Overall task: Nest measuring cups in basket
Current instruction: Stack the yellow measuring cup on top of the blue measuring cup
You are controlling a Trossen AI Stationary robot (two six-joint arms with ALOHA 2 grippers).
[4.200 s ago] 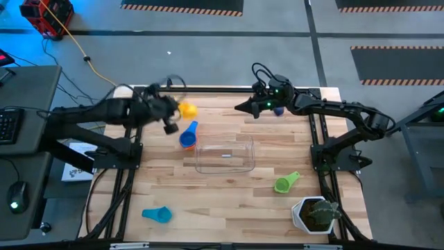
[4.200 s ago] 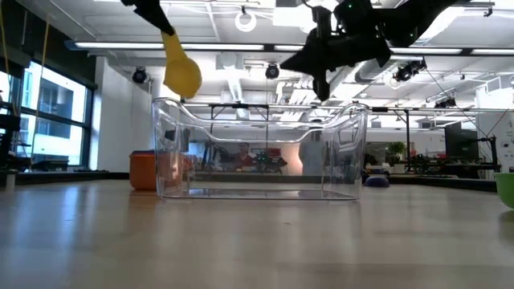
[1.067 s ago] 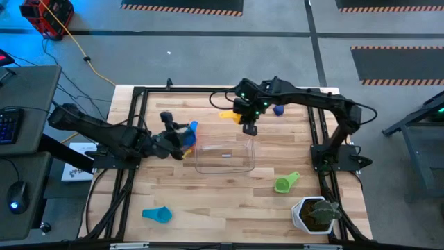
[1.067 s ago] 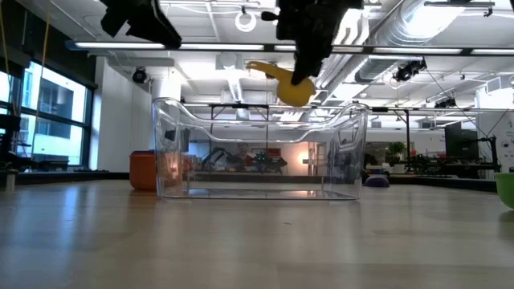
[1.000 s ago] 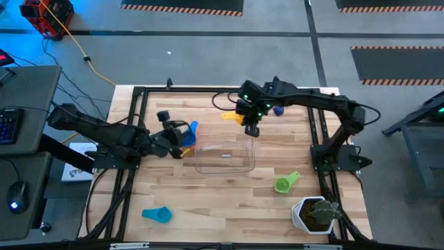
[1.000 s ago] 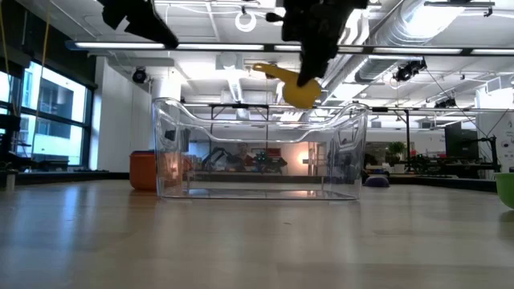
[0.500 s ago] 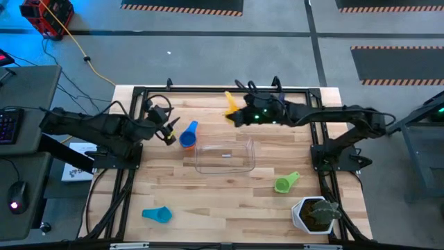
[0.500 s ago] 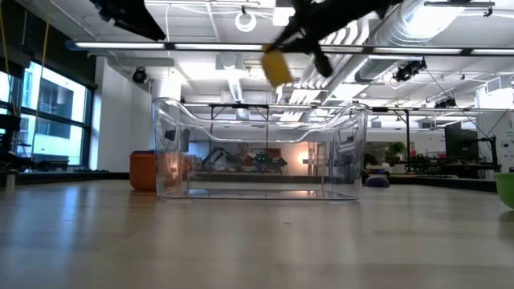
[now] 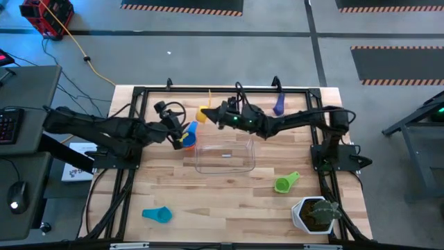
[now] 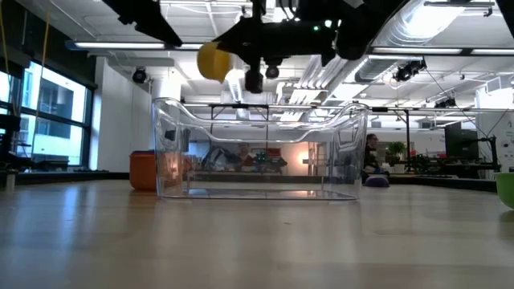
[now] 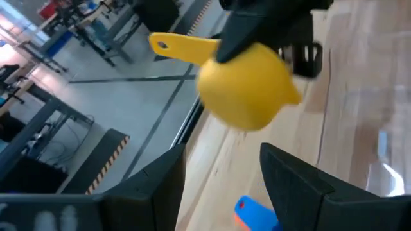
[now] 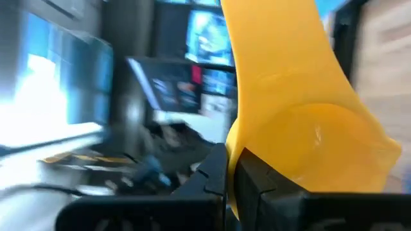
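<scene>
The right arm stretches far across the table, its two-finger right gripper [image 9: 216, 115] clamped tight and carried high in the air. The left arm reaches in high, its left gripper [image 9: 175, 129] parted, fingers [image 11: 292, 186] spread.

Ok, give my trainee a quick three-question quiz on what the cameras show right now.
1. True or false: the yellow cup lies inside the basket.
2. Which gripper holds the yellow cup? A) left gripper B) right gripper C) neither
3. Fill in: the green cup lies on the table between the basket and the ____.

Key:
1. False; it is held in the air beyond the basket's far left corner.
2. B; the left gripper is open, beside the blue cup.
3. Potted plant.
</scene>
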